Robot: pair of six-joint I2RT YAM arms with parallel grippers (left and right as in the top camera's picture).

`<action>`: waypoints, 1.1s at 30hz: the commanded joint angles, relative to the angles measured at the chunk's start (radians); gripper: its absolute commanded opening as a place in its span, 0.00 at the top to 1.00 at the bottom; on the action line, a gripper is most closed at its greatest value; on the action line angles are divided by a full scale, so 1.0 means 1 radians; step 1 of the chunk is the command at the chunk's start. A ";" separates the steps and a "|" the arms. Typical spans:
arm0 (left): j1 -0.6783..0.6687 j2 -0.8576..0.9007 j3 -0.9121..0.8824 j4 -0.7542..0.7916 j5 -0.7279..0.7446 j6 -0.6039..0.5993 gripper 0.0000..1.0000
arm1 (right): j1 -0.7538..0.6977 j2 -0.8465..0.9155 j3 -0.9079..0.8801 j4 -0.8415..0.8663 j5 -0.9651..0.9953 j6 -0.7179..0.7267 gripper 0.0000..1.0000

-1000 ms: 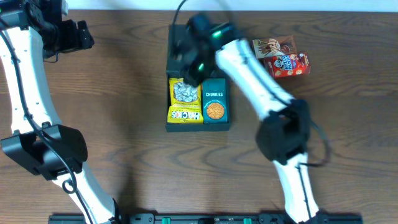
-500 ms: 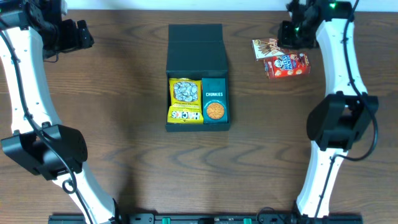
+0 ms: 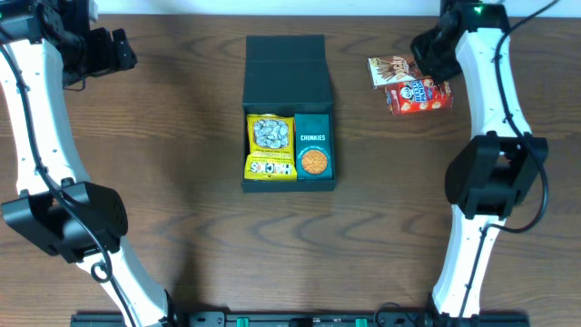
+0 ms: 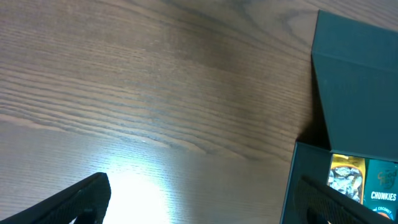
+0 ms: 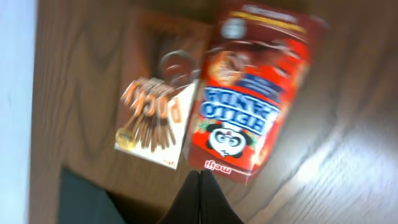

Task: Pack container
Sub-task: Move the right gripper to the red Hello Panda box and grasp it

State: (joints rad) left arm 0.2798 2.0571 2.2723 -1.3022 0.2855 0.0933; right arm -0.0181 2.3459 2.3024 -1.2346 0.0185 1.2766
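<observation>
The dark teal-grey container (image 3: pixel 289 54) lies open mid-table, its flap lid folded back. Inside are a yellow snack pack (image 3: pixel 270 145) and a small teal Chunkies cookie box (image 3: pixel 314 147); it also shows in the left wrist view (image 4: pixel 348 106). A red Hello Panda box (image 3: pixel 421 94) (image 5: pixel 255 93) and a brown Pocky pack (image 3: pixel 392 67) (image 5: pixel 155 121) lie at the far right. My right gripper (image 5: pixel 199 186) is shut and empty, hovering beside them. My left gripper (image 4: pixel 205 199) is open over bare wood, left of the container.
The wooden table's far edge (image 3: pixel 363 13) runs just behind the container and the snacks. A pale surface (image 5: pixel 15 93) lies beyond that edge in the right wrist view.
My right arm swung from over the container's lid to the far right, beside the Pocky pack. The left arm and the container's contents have not moved.
</observation>
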 commanded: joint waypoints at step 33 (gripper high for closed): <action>0.002 0.000 0.000 -0.011 0.003 -0.011 0.05 | -0.060 0.178 -0.006 0.002 -0.160 0.299 0.01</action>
State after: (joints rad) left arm 0.2798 2.0571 2.2723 -1.3067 0.2855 0.0826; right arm -0.0605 2.5141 2.3005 -1.2354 -0.0990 1.5997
